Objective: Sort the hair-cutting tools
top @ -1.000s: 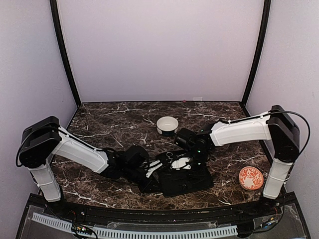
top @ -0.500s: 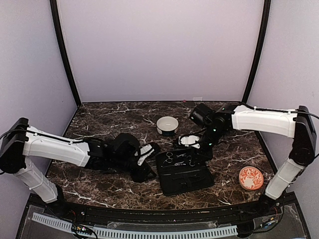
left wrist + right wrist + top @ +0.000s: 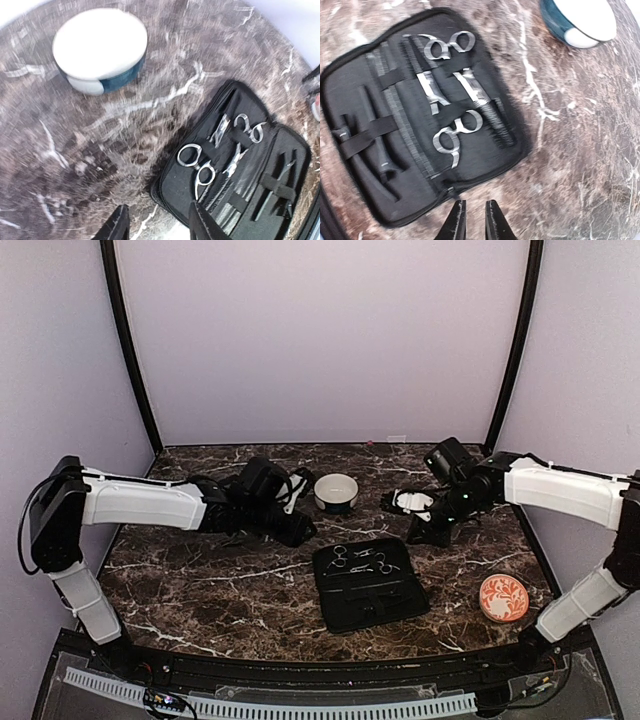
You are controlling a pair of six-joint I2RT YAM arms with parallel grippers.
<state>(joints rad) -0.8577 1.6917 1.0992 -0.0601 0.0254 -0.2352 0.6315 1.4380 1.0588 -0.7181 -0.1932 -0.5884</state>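
Note:
The hair-cutting tools lie strapped in an open black case (image 3: 372, 592) at the table's middle. Silver ring-handled scissors (image 3: 198, 163) lie near its edge and a second pair (image 3: 250, 131) further in. Thin black stick pieces (image 3: 276, 186) sit under straps. The right wrist view shows the scissors (image 3: 454, 134), the second pair (image 3: 445, 46) and the black pieces (image 3: 370, 150). My left gripper (image 3: 300, 528) is open and empty, left of the case near the bowl. My right gripper (image 3: 420, 534) is empty, its jaws almost together, just off the case's far right corner.
A white round bowl (image 3: 336, 492) stands behind the case; it also shows in the left wrist view (image 3: 100, 45) and the right wrist view (image 3: 580, 20). An orange patterned dish (image 3: 503, 598) sits at the near right. The table is dark marble.
Both grippers have pulled back from the case, the left up and to the left toward the bowl, the right up and to the right. The case now lies uncovered.

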